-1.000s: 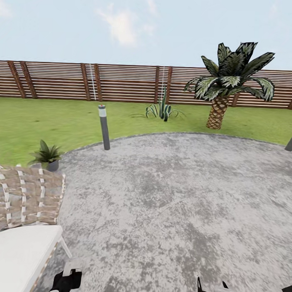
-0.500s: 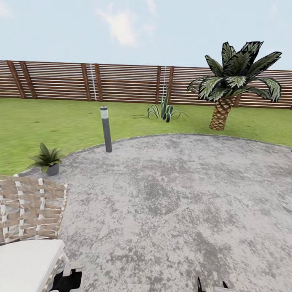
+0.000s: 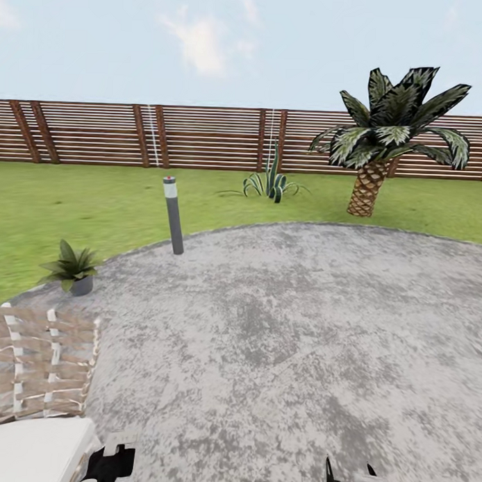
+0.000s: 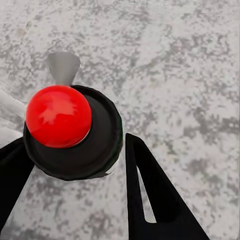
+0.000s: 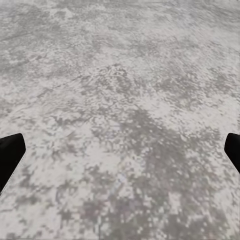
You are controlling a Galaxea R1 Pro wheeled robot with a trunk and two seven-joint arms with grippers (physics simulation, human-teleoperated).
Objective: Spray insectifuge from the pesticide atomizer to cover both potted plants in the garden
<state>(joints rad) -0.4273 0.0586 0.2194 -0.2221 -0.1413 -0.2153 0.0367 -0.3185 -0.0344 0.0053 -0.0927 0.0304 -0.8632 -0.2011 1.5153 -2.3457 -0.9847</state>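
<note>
Currently, from my remote station, I log the following.

Left hand: pinching the pesticide atomizer between its black fingers. I see the bottle's red top and dark body from above, with a grey nozzle pointing away over the paving. In the head view the same hand sits at the bottom edge, beside the chair.

Right hand: spread wide, one dark fingertip at each side of its wrist view, nothing between them but mottled grey paving. In the head view I catch its upper part at the bottom edge.

Patio: round, grey, mottled, under both hands.

Potted plant, first: small green rosette in a grey pot, at the patio's left rim where paving meets lawn.

Potted plant, second: low, pointed leaves, on the lawn near the fence. I cannot make out its pot.

Bollard lamp: grey post, upright at the patio's far left rim, between the two plants.

Palm: scaly trunk, on the grass to the right.

Chair: woven back, white cushion, lower left corner.
</note>
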